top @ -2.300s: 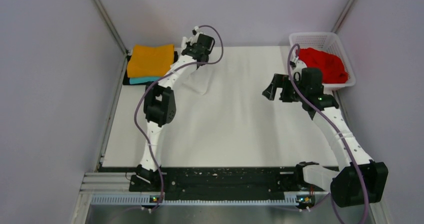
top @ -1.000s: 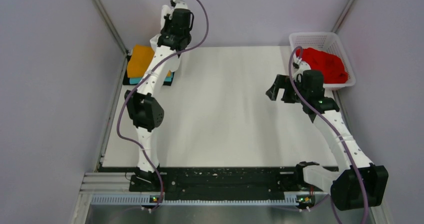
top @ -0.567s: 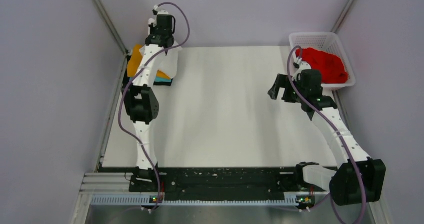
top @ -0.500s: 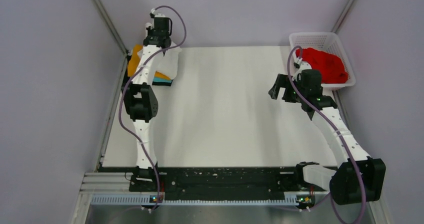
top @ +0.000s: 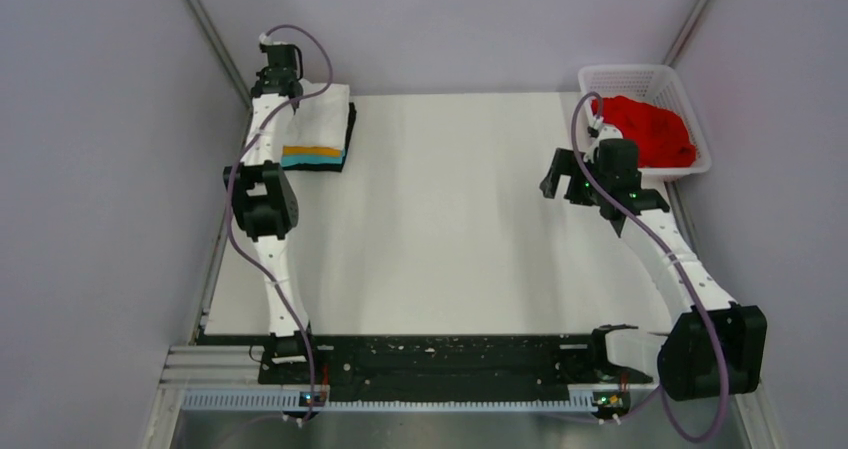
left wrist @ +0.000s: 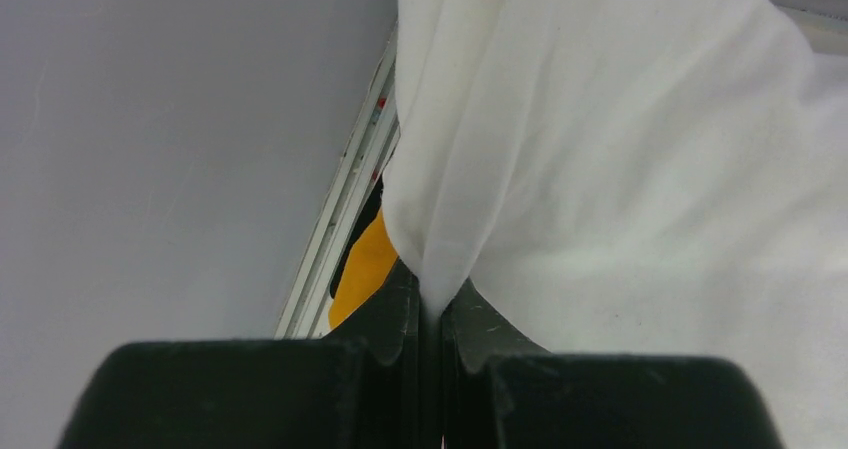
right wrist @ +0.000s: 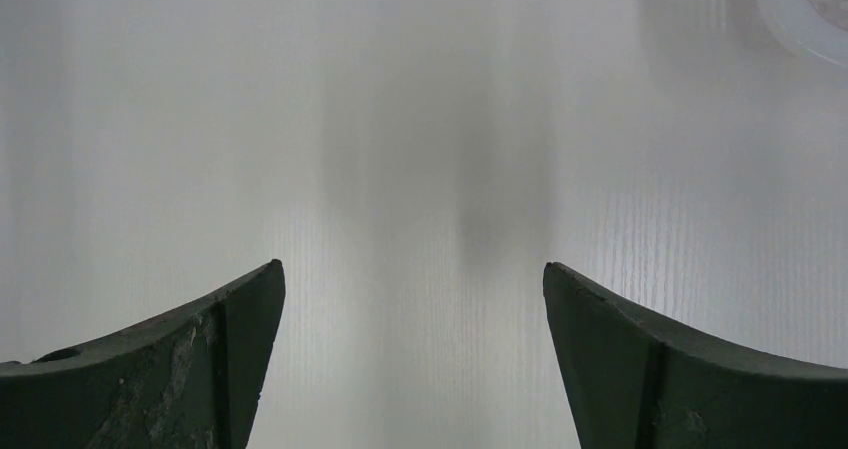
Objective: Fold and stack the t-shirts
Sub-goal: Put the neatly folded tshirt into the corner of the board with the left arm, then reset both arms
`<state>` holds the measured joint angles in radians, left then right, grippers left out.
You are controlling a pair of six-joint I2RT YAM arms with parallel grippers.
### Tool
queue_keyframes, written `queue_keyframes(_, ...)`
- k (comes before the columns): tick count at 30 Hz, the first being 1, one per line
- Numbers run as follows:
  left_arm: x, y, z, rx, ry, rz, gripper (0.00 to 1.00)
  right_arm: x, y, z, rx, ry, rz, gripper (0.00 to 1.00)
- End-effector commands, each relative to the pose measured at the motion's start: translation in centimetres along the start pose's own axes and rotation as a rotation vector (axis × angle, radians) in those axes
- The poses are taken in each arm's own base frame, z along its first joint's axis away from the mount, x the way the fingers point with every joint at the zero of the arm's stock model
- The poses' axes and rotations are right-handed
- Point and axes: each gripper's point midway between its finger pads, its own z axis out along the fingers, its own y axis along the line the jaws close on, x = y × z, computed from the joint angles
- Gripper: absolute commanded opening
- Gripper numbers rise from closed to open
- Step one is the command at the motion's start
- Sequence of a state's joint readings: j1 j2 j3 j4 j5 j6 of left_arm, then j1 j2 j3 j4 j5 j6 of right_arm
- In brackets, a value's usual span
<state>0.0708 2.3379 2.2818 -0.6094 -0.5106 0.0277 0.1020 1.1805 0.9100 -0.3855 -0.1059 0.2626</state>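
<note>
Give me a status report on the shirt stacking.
Left gripper shut on white t-shirt, draped over orange-teal stack. Right gripper open, empty. Red t-shirt in basket.

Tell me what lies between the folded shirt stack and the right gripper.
Only bare table: the top external view shows nothing between the shirt stack and the right gripper, whose jaws are open.

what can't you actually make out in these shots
1. Top view: the white t-shirt covers the orange t-shirt and the teal t-shirt; only their front edges show.
2. Top view: the red t-shirt is bunched in the basket, so its shape and underside are hidden.
3. Left wrist view: the white t-shirt, pinched in the shut jaws of the left gripper, blocks all but a sliver of orange.
4. Right wrist view: the basket is cut off by the top right corner.
</note>
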Motion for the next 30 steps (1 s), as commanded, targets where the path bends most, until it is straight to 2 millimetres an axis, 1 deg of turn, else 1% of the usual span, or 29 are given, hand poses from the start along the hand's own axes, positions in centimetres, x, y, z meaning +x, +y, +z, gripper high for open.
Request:
queue_keyframes(1, -1.9, 0.8, 0.6, -0.001, -0.055, -0.050, 0.00, -0.7, -0.7, 0.8, 0.028, -0.024, -0.008, 0.99)
queue_keyframes(2, -1.8, 1.0, 0.7, -0.011, -0.053, -0.056, 0.03, -0.6, -0.8, 1.0, 0.029, -0.019, -0.007, 0.99)
queue_keyframes(3, -1.7, 1.1, 0.9, -0.017, -0.048, -0.061, 0.16, -0.6, -0.7, 1.1, 0.027, -0.015, -0.007, 0.99)
queue_keyframes(4, -1.6, 1.4, 0.9, -0.029, -0.047, -0.066, 0.31, -0.5, -0.8, 1.2, 0.028, -0.009, -0.007, 0.99)
queue_keyframes(6, -1.7, 2.1, 0.7, -0.061, -0.048, -0.085, 0.79, -0.6, -0.7, 1.1, 0.026, -0.014, -0.007, 0.99)
queue_keyframes(7, -1.9, 2.6, 0.5, -0.087, -0.051, -0.107, 0.90, -0.7, -0.7, 1.1, 0.027, -0.017, -0.005, 0.99)
queue_keyframes(10, -2.7, 3.8, -0.6, -0.129, -0.068, -0.146, 0.98, -1.0, -0.7, 0.7, 0.026, -0.032, -0.009, 0.99)
queue_keyframes(14, -3.6, 4.7, -2.5, -0.131, -0.083, -0.206, 0.99, -1.0, -0.4, 0.5, 0.011, -0.034, -0.009, 0.99)
queue_keyframes(17, -3.9, 4.8, -4.2, -0.091, -0.082, -0.239, 0.99, -1.0, -0.1, 0.3, -0.001, -0.036, -0.006, 0.99)
queue_keyframes(19, -4.2, 4.8, -5.8, -0.046, -0.088, -0.270, 0.99, -1.2, -0.1, 0.1, -0.002, -0.043, -0.002, 0.99)
queue_keyframes(20, -4.8, 4.9, -7.2, -0.015, -0.101, -0.292, 0.99, -1.3, 0.0, 0.0, -0.003, -0.050, 0.000, 0.99)
queue_keyframes(22, -5.1, 4.6, -9.3, 0.047, -0.114, -0.335, 0.99, -1.4, 0.0, -0.3, 0.001, -0.057, 0.007, 0.99)
queue_keyframes(24, -5.0, 3.6, -11.5, 0.131, -0.126, -0.373, 0.98, -1.5, 0.0, -0.6, -0.001, -0.063, 0.014, 0.99)
queue_keyframes(25, -4.6, 2.8, -12.6, 0.186, -0.125, -0.401, 0.99, -1.4, 0.0, -0.6, -0.001, -0.063, 0.020, 0.99)
queue_keyframes(27, -3.3, 0.8, -15.0, 0.294, -0.122, -0.438, 0.99, -0.7, 0.0, -0.6, -0.004, -0.054, 0.032, 0.99)
queue_keyframes(28, -2.2, -0.4, -16.0, 0.335, -0.118, -0.449, 0.99, -0.3, -0.1, -0.7, -0.002, -0.049, 0.036, 0.99)
queue_keyframes(29, -1.4, -0.9, -17.3, 0.359, -0.125, -0.463, 0.99, 0.0, -0.3, -0.8, 0.006, -0.050, 0.043, 0.99)
queue_keyframes(30, 0.0, -2.3, -18.8, 0.382, -0.119, -0.454, 0.99, 0.4, -0.6, -0.9, 0.020, -0.051, 0.053, 0.99)
